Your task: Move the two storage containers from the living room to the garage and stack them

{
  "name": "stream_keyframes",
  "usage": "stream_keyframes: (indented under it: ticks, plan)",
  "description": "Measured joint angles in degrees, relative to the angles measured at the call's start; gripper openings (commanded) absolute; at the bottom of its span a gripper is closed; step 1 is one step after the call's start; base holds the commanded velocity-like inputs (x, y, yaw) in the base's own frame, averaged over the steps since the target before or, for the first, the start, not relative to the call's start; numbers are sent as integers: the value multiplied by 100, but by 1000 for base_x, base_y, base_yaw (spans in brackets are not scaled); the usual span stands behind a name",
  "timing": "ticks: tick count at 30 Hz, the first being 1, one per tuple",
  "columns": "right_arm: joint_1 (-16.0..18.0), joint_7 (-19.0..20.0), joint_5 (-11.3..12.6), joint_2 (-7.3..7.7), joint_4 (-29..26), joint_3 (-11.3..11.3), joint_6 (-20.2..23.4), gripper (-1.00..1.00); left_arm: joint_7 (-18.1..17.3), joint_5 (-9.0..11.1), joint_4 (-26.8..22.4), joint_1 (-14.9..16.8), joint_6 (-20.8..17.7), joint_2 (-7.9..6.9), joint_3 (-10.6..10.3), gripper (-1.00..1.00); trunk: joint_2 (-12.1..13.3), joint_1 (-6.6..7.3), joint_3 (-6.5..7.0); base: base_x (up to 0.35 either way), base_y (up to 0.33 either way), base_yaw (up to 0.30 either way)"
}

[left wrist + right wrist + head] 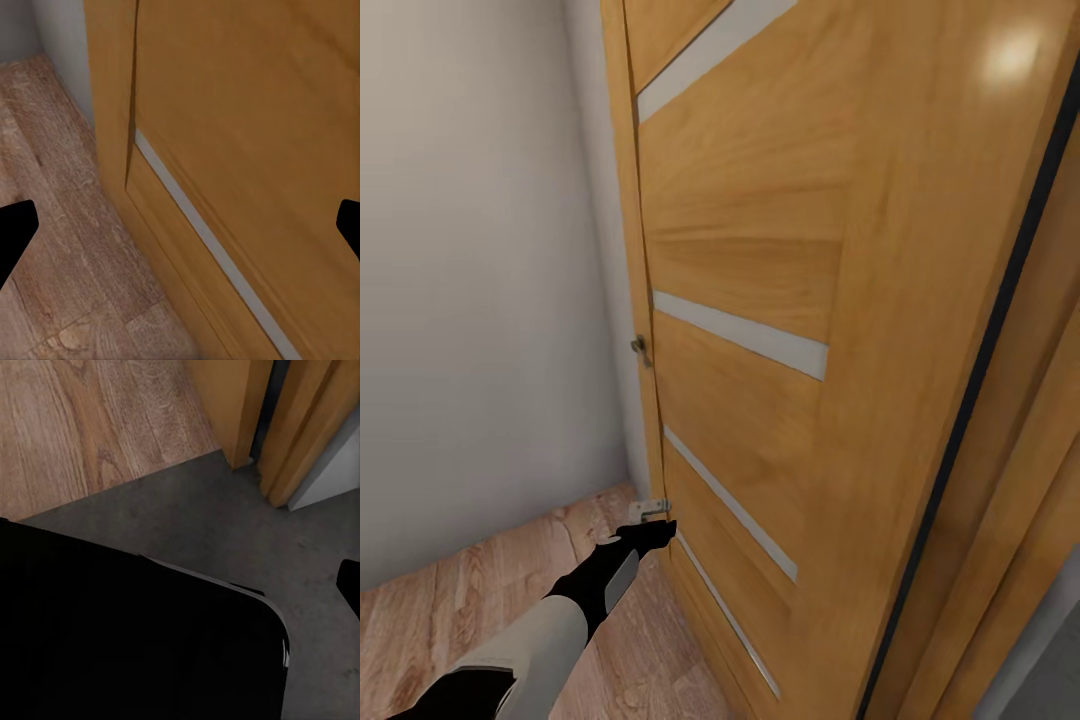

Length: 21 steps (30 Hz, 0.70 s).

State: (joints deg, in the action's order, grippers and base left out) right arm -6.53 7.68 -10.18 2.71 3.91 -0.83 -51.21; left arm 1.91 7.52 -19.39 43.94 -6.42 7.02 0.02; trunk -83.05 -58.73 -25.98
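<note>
1. Head view puts you right up against a light wooden door with pale horizontal inlay strips [760,300], standing open and angled across the frame. A beige wall [470,300] sits to its left and a small metal handle [641,349] shows at the door's edge.
2. Your left arm reaches forward and low, and its black left pincer [652,533] sits at the door's edge just beside a small grey metal fitting [650,510]. I judge you hold it there to push the door wider or keep it from swinging back while the base passes. I cannot tell whether it touches the wood.
3. In the left wrist view the two black fingertips [15,232] stand at opposite sides with nothing between them, so the left pincer is spread wide and empty. The door's lower strip [202,232] and the light wood plank floor [52,187] lie ahead of it.
4. The right wrist view looks down past a large black part of the robot [135,637] onto the dark grey concrete floor [225,510], which meets the planks at the doorway. One dark fingertip [349,585] shows at the side, and I cannot tell whether the right pincer is spread or closed.
5. No orange-red storage container appears here and neither pincer is seen carrying one, so I judge this a transit moment at the threshold between living room and garage.
</note>
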Motion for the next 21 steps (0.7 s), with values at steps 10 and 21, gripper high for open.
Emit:
stream_keyframes:
  ticks: [10,21]
  plan:
    - [1,0,3,0,0,0,0,100,0,0,-1,-1,-1,0,0,100,0,0,0,0,0,57]
    - [2,-10,-4,6,1,8,0,100,0,1,-3,-1,-2,-9,7,100,0,0,0,0,0,224]
